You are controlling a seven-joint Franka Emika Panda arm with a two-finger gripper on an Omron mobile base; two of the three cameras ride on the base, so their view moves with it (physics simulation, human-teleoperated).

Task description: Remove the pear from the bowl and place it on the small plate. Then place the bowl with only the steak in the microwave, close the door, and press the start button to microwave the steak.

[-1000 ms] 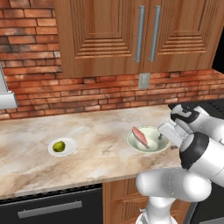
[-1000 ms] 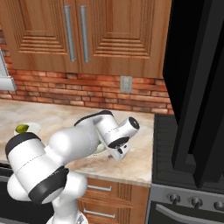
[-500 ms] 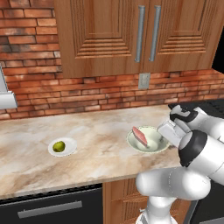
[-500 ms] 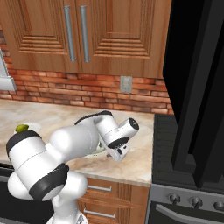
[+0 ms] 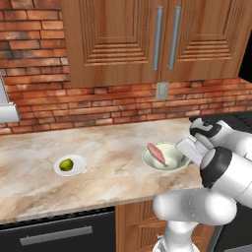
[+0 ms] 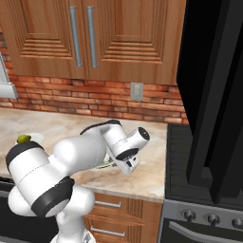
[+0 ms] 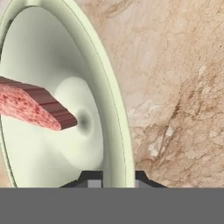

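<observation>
Over on the table (image 5: 108, 147), the fingers (image 7: 93, 180) are clamped on the bowl (image 5: 152, 163) rim with the steak (image 5: 158, 152) inside, pear (image 5: 66, 164) sitting on the small plate (image 5: 78, 168).

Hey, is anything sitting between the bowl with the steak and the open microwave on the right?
Nothing visible does. The bowl, with the steak in it, sits on the counter with the gripper closed on its rim. Bare counter lies toward the microwave, whose door stands open.
</observation>
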